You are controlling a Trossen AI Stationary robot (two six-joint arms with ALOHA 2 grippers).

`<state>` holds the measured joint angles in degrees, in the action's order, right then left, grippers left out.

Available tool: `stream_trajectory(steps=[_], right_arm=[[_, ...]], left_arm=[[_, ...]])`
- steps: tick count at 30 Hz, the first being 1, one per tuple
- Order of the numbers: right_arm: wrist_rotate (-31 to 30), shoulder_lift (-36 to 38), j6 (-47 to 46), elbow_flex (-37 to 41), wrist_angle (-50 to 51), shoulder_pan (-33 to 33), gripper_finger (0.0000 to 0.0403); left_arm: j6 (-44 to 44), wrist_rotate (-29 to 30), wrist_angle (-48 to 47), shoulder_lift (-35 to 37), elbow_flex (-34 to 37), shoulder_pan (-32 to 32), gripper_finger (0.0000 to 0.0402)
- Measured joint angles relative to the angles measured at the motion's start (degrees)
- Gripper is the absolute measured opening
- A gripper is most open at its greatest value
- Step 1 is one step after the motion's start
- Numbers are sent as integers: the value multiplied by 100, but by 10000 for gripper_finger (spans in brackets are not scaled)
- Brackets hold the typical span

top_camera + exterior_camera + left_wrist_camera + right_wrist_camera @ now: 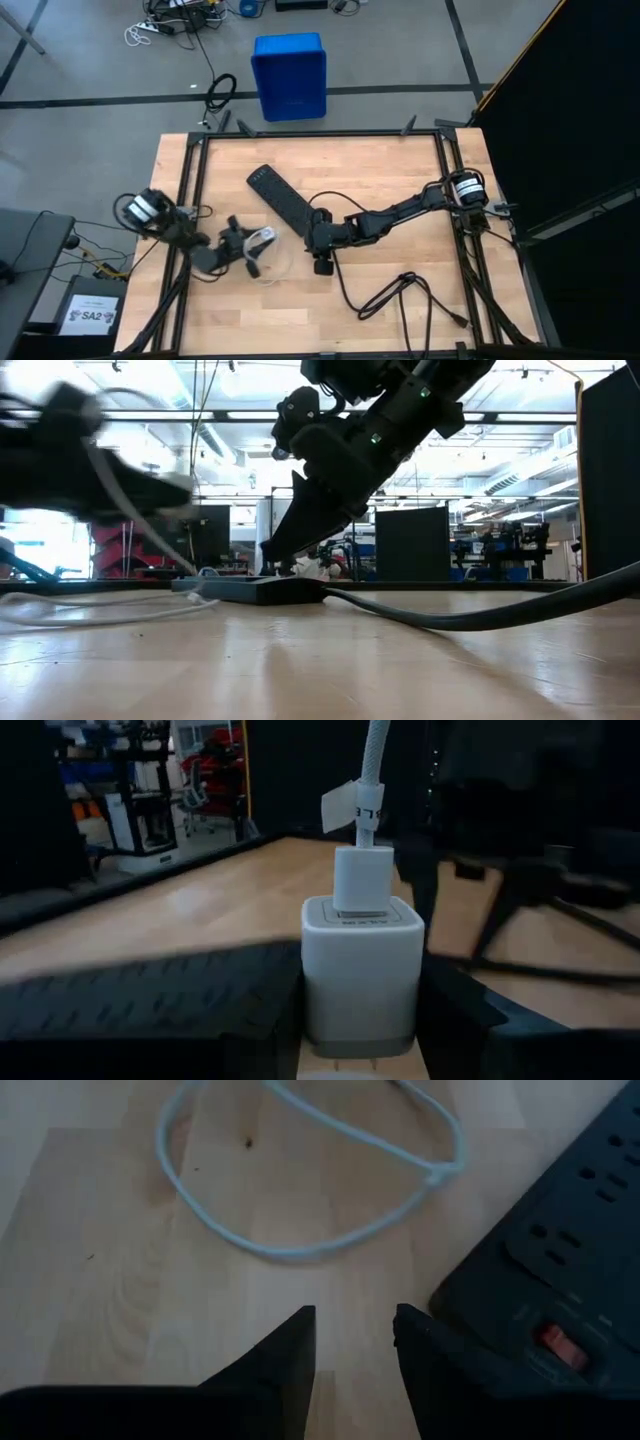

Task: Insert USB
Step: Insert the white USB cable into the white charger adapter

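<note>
Two arms over table [400, 170]. Black power strip [283, 201] mid-table; right gripper [355, 1342] at its near end, fingers narrowly apart, empty. Left gripper [250, 248] clamps charger block [362, 975], USB [361, 878] plugged in; white cable [300, 1190] looped just beside strip. Judgement: keep block square, prongs lined w/ outlet, right steadies strip.

Grey floor with dark seams holds a blue bin [289, 75] behind the wooden table [200, 180].

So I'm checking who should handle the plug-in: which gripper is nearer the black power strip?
Right. The right gripper hovers at the power strip's near end. The left gripper, holding the white charger block, is off to its left.
</note>
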<state>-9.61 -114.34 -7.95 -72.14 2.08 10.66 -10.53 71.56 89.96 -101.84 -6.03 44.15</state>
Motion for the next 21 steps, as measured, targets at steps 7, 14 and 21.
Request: stream_trajectory(steps=[7, 14, 21], right_arm=[[-336, 2, -6, 0, -303, -88, 112], [-1334, 2, -338, 0, 19, -413, 131], [-1042, 4, -579, 0, 544, -812, 187]], left_arm=[[175, 922, 5, 0, 7, 472, 127], [871, -380, 6, -9, -185, -618, 127], [1220, -1828, 1, -11, -414, -1613, 127]])
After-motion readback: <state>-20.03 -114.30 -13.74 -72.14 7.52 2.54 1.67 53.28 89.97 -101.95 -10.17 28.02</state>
